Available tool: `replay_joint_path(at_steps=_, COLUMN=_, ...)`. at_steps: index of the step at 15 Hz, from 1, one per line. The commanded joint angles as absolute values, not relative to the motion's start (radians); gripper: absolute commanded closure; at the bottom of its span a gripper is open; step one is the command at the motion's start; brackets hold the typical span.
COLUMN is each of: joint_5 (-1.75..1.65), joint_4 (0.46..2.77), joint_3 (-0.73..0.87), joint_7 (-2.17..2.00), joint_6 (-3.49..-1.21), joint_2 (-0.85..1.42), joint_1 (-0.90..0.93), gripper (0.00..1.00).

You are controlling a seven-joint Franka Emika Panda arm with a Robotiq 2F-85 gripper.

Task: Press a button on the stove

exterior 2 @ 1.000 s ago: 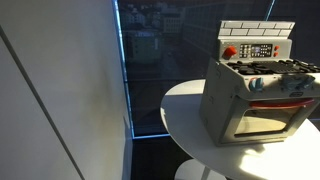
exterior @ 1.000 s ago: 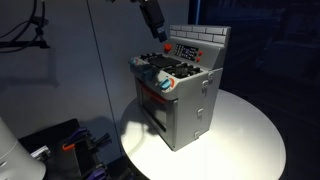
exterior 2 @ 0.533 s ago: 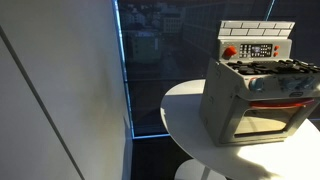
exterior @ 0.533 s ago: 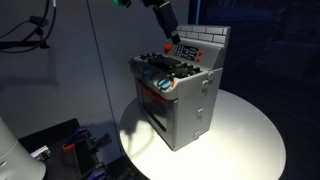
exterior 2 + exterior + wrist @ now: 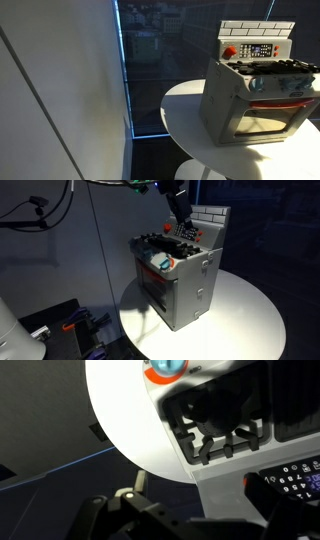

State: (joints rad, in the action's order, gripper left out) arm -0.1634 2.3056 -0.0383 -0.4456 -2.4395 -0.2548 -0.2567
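The jaws — wide apart — are hovering just above the button panel [image 5: 187,230] of the stove [image 5: 185,285].

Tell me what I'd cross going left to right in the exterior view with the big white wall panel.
White wall panel → dark window → round white table → toy stove, with its red button coming before the grey keypad.
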Motion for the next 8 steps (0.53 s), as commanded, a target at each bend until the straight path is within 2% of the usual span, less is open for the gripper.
replay_joint_path(at_steps=1, joint_5=-0.195, joint_4=2.21, joint_3=-0.016, joint_7=-0.481, joint_6=-2.394, joint_2=-0.173, joint_1=-0.244, gripper=0.0)
replay_joint_path(at_steps=8, joint_5=-0.189, joint_4=2.108, joint_3=0.017, joint_7=-0.53, joint_6=-2.33, joint_2=-0.062, joint_1=-0.207, gripper=0.0)
